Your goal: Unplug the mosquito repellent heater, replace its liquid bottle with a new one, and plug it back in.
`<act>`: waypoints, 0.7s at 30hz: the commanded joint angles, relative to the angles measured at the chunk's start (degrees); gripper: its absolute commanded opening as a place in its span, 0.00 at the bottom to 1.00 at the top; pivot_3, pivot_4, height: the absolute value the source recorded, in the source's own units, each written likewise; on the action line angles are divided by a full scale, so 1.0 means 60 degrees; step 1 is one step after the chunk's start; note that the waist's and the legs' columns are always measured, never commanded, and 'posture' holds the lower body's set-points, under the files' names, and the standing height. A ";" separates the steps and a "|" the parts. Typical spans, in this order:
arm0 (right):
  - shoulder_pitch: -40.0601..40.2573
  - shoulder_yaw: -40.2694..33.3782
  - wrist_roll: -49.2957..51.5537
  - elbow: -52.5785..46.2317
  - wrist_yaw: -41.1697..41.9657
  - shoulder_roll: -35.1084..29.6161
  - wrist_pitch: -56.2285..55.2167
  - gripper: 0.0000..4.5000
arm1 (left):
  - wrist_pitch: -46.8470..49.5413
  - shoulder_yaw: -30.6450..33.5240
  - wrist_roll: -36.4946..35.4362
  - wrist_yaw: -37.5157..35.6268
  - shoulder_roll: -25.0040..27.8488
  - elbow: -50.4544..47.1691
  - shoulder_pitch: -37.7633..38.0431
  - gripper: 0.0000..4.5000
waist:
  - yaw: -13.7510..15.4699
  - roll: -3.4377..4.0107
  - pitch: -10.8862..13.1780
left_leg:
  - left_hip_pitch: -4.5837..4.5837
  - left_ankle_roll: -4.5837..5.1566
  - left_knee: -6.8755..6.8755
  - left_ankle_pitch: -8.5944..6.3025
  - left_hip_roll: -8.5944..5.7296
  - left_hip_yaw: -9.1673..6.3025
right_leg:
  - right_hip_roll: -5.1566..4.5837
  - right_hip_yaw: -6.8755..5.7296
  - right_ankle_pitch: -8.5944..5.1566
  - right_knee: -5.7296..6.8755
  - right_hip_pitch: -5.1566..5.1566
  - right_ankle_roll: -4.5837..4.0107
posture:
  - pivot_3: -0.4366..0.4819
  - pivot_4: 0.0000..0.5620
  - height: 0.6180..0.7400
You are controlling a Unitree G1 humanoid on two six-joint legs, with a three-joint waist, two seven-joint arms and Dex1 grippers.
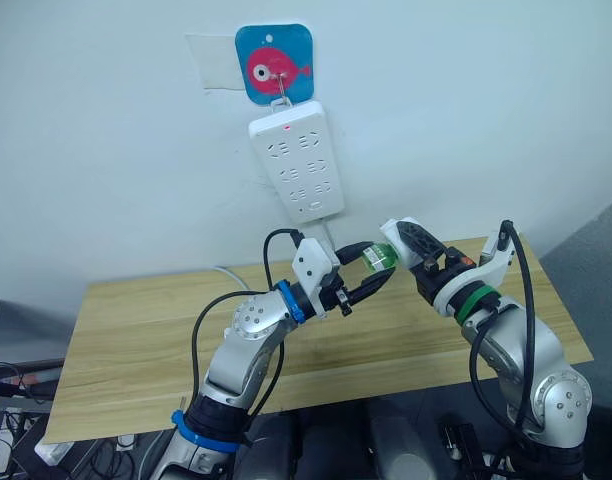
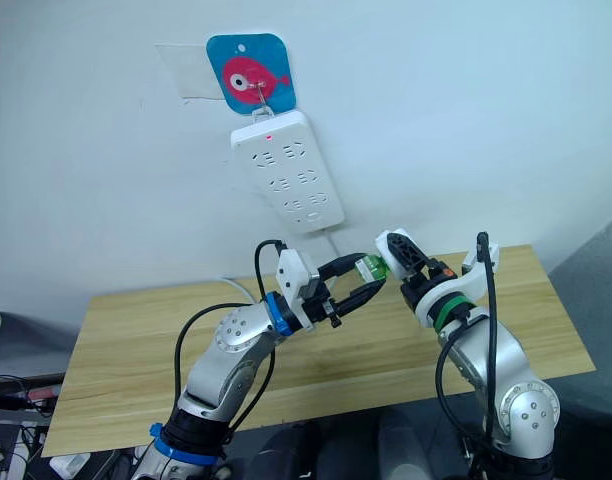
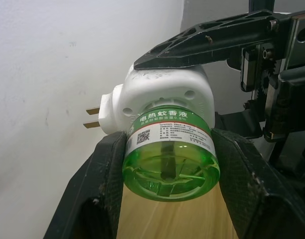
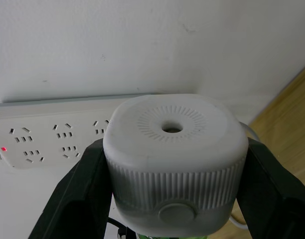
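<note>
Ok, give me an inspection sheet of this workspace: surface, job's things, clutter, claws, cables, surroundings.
Surface: wooden table, bare where visible.
Job's things: mosquito repellent heater unplugged, prongs bare, held in the air between both arms; green liquid bottle attached to it.
Clutter: nothing seen on the table.
Claws: left claw shut on the green liquid bottle; right claw shut on the heater body.
Cables: black cables along both arms; white cord below the power strip.
Surroundings: white power strip hanging on the wall, red light on, sockets empty; blue fish hook plate above it.
</note>
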 commanded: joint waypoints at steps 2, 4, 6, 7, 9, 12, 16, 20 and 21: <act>-0.0010 0.0233 0.0318 -0.0688 0.0181 -0.0133 -0.0178 0.65 | -0.0075 0.0019 0.0023 0.0148 -0.0073 -0.0164 0.0015 0.50 | 0.0002 -0.0013 0.0023 | 0.0000 0.0000 0.0001 0.0000 0.0000 -0.0001 | 0.0000 -0.0001 0.0000 0.0000 0.0000 0.0000 | 0.20 0.51 1.00; 0.0012 0.0297 0.0390 -0.0700 0.0199 -0.0251 -0.0176 0.65 | -0.0075 0.0043 0.0050 0.0147 -0.0044 -0.0127 -0.0034 0.50 | 0.0002 -0.0017 0.0032 | 0.0000 0.0000 0.0002 0.0000 0.0000 -0.0001 | 0.0000 0.0000 0.0000 0.0000 0.0000 0.0000 | 0.21 0.51 1.00; 0.0044 0.0336 0.0476 -0.0689 0.0261 -0.0446 -0.0128 0.65 | -0.0105 0.0037 0.0071 0.0062 0.0028 -0.0099 -0.0081 0.50 | 0.0005 -0.0018 0.0033 | -0.0001 0.0000 0.0002 0.0000 0.0000 -0.0002 | 0.0000 -0.0001 0.0000 -0.0001 0.0000 0.0000 | 0.21 0.50 1.00; 0.0070 0.0330 0.0626 -0.0652 0.0353 -0.0577 -0.0075 0.73 | -0.0136 0.0052 0.0040 -0.0054 0.0099 -0.0073 -0.0113 0.50 | 0.0006 -0.0019 0.0033 | -0.0001 0.0000 0.0001 0.0000 0.0000 -0.0001 | 0.0000 0.0000 0.0000 -0.0001 0.0000 0.0000 | 0.21 0.50 1.00; 0.0105 0.0271 0.0986 -0.0554 0.0566 -0.0853 0.0020 0.87 | -0.0205 0.0091 -0.0025 -0.0289 0.0245 -0.0014 -0.0169 0.50 | 0.0000 -0.0020 0.0035 | -0.0002 0.0000 0.0001 0.0000 0.0000 -0.0002 | 0.0000 -0.0001 0.0000 -0.0001 0.0000 -0.0001 | 0.21 0.50 1.00; 0.0031 -0.0275 0.1836 0.0096 0.1676 -0.1898 0.0959 1.00 | -0.0462 0.0218 -0.0314 -0.1153 0.0719 0.0280 -0.0391 0.50 | 0.0009 -0.0025 0.0049 | -0.0001 0.0000 0.0003 0.0000 0.0003 -0.0001 | 0.0004 -0.0002 0.0000 0.0001 0.0000 -0.0001 | 0.20 0.49 1.00; -0.0506 -0.0920 0.1908 0.1990 0.3817 -0.3466 0.3256 1.00 | -0.0538 0.0363 -0.0820 -0.2433 0.1317 0.0533 -0.0768 0.50 | 0.0008 -0.0031 0.0061 | -0.0002 0.0000 0.0011 0.0000 0.0007 0.0009 | 0.0007 0.0000 0.0001 -0.0004 0.0004 -0.0002 | 0.19 0.49 1.00; -0.1373 -0.1377 0.1908 0.4256 0.6306 -0.4457 0.5939 1.00 | -0.0844 0.0276 -0.1095 -0.3633 0.1782 0.0581 -0.0925 0.50 | 0.0014 -0.0040 0.0098 | -0.0006 0.0004 0.0031 -0.0001 0.0011 0.0021 | 0.0015 0.0002 0.0003 -0.0007 0.0007 -0.0003 | 0.20 0.51 1.00; -0.1631 -0.1441 0.1908 0.4798 0.6870 -0.4601 0.6552 1.00 | -0.0937 0.0257 -0.1113 -0.3846 0.1847 0.0612 -0.0932 0.50 | 0.0025 -0.0038 0.0102 | -0.0006 0.0005 0.0031 -0.0002 0.0019 0.0025 | 0.0023 0.0002 0.0003 -0.0009 0.0007 -0.0005 | 0.20 0.51 1.00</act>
